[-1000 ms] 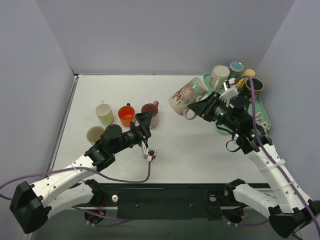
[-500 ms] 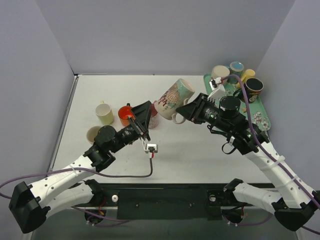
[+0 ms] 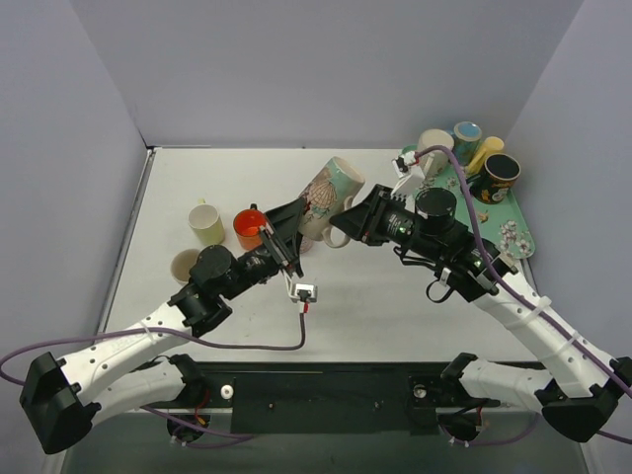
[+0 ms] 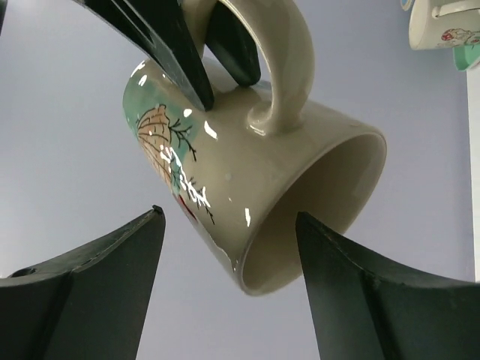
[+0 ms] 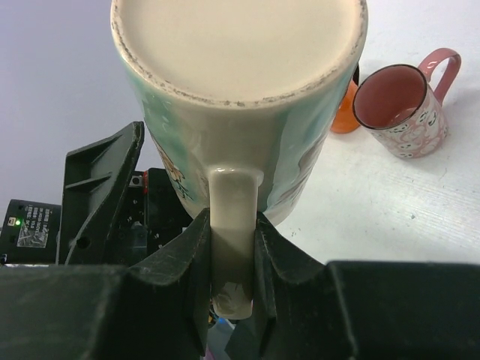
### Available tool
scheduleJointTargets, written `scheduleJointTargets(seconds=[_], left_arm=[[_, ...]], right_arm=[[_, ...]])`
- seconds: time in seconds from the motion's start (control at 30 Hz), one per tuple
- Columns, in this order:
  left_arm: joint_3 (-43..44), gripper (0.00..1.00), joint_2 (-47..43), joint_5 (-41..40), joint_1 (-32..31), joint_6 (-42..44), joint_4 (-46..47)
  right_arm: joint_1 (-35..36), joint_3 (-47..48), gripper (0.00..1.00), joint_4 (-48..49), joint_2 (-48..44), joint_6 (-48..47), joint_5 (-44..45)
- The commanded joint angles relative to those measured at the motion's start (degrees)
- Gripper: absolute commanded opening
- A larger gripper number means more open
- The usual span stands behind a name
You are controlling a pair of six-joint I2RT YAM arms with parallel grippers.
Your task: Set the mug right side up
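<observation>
Right gripper [image 5: 232, 251] clamps the mug [image 3: 329, 193] by its handle [image 4: 289, 67], tilted in midair, rim between the wide-spread jaws of the left gripper [image 4: 226, 225].

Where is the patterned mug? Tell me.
In the top view, the patterned mug hangs in mid-air near the centre, its handle clamped in the right gripper, the open left gripper just left of it.
</observation>
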Motion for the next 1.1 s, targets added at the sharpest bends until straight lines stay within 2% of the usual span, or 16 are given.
scheduleJointTargets(seconds=[0.0,0.1,0.13,0.17,0.2,0.23,0.3,0.37,0.4,0.43,0.47,0.57,0.7,0.83,0.97,1.07], left_arm=[[3.07,0.80,0.76,0.58,-0.49,-0.89,2.92],[5.00,0.56,1.02,-1.51,-0.49,-2.99,2.49],[5.44,0.41,1.11,-2.13,-0.49,-3.96,1.96],[5.97,0.32,1.11,-2.92,-0.49,-4.14,1.70],[6.06,0.10,0.94,-3.11,-0.57,-4.23,1.35],[5.89,0.01,0.94,-3.54,-0.58,-4.23,1.25],[6.06,0.00,0.50,-4.07,-0.58,-4.76,0.29],[9.63,0.00,-0.11,-5.99,-0.66,-7.82,-7.23],[11.93,0.00,0.23,-7.14,-0.66,-11.05,-19.80],[17.08,0.00,0.84,-10.11,-0.66,-14.65,-24.89],[20.01,0.00,2.42,-12.23,-0.66,-19.74,-36.77],[29.23,0.00,8.30,-21.71,-0.49,-28.64,-59.38],[43.65,0.00,19.79,-22.71,2.32,-47.79,-87.16],[51.93,0.00,31.14,-14.46,8.90,-63.88,-103.65],[49.23,0.00,34.25,-7.08,15.76,-68.99,-102.92],[45.09,0.00,35.30,-9.77,17.88,-70.15,-98.52]], right_arm=[[0.47,4.59,0.00,11.75,0.05,0.31,-0.50],[0.56,3.81,0.00,12.10,0.22,0.48,-0.93],[0.47,3.63,0.00,12.10,0.31,0.57,-0.93],[0.47,3.10,0.00,12.02,0.31,0.48,-0.67],[0.56,2.66,0.00,12.02,0.40,0.40,-0.58],[0.39,2.49,0.00,12.02,0.66,0.48,-0.41],[0.12,2.40,0.00,11.67,1.63,0.57,-0.49],[-0.75,2.74,0.00,8.61,2.15,-0.65,1.51],[-1.45,3.27,0.19,4.33,2.33,-1.79,3.44],[-1.90,3.54,0.30,1.76,2.24,-4.33,7.90],[-2.68,4.06,0.52,-2.27,2.33,-5.31,9.94],[-5.32,3.10,0.84,-6.17,1.81,-7.95,17.59],[-10.07,-1.19,0.86,-7.58,0.58,-8.57,20.24],[-11.48,-2.87,0.86,-8.02,1.10,-9.45,20.34],[-12.79,-2.79,0.86,-9.25,3.11,-10.50,19.28],[-14.99,-2.96,0.86,-9.69,4.18,-10.06,18.93]])
